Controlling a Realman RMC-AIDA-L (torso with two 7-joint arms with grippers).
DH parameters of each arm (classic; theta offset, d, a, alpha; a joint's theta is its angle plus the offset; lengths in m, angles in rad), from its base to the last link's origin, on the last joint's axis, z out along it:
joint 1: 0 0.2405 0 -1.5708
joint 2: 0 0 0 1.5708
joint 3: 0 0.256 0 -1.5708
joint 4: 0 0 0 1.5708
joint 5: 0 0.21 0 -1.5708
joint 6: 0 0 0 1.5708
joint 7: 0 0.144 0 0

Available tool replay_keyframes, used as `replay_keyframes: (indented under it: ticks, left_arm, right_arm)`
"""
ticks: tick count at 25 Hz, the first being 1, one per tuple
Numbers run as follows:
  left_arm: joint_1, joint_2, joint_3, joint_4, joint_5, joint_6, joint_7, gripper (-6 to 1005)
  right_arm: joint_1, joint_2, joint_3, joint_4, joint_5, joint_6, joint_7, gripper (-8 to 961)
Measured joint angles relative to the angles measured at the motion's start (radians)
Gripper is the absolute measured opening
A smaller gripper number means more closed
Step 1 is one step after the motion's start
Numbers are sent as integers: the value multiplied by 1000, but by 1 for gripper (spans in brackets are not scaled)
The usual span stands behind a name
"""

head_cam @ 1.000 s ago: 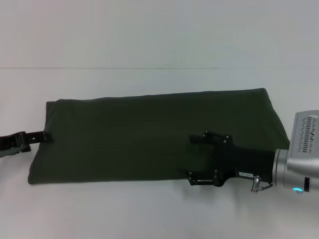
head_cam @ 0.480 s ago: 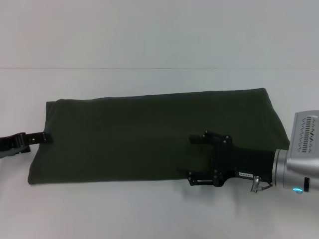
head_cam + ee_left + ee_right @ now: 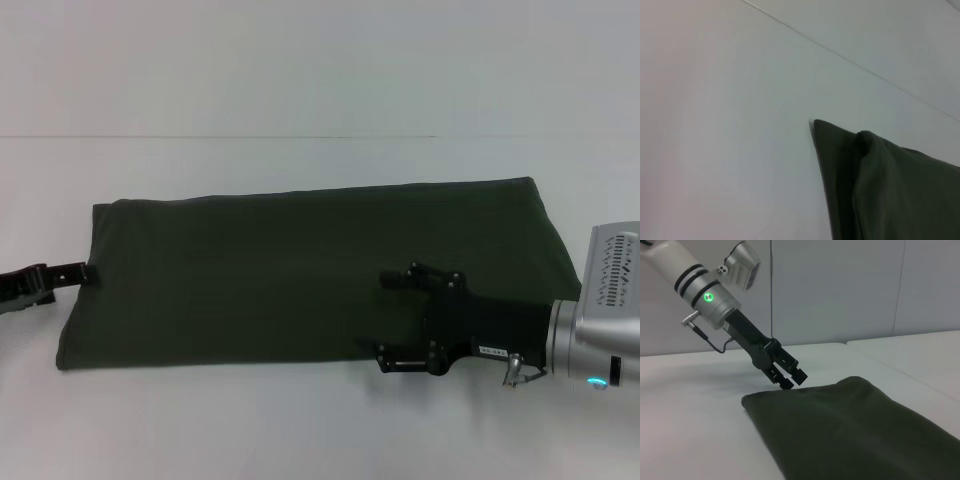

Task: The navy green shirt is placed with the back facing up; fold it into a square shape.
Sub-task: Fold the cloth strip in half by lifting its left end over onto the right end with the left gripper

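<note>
Lying folded into a long dark olive band, the navy green shirt (image 3: 300,270) — left tool (image 3: 790,376) parted, empty.

Head camera gives me a high, forward-and-down look over the table (image 3: 300,60). Left wrist camera sits low and close on one corner of the navy green shirt (image 3: 890,190). Right wrist camera looks low along the shirt (image 3: 850,425) towards the left gripper (image 3: 790,377). All three share the shirt's left-hand end (image 3: 100,280).
</note>
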Motion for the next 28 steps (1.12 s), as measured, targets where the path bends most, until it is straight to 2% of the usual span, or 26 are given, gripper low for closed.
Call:
replay_keyframes:
  ticks: [9,28]
  left_arm:
    - [-2,-9,4,0,0,-18,1,859]
    - [-13,-14,9,-25,-2,-2,2,857]
  right_arm:
    - [0,0,0,6,0,0,0,940]
    - [0,0,-1,6,2,2,2,941]
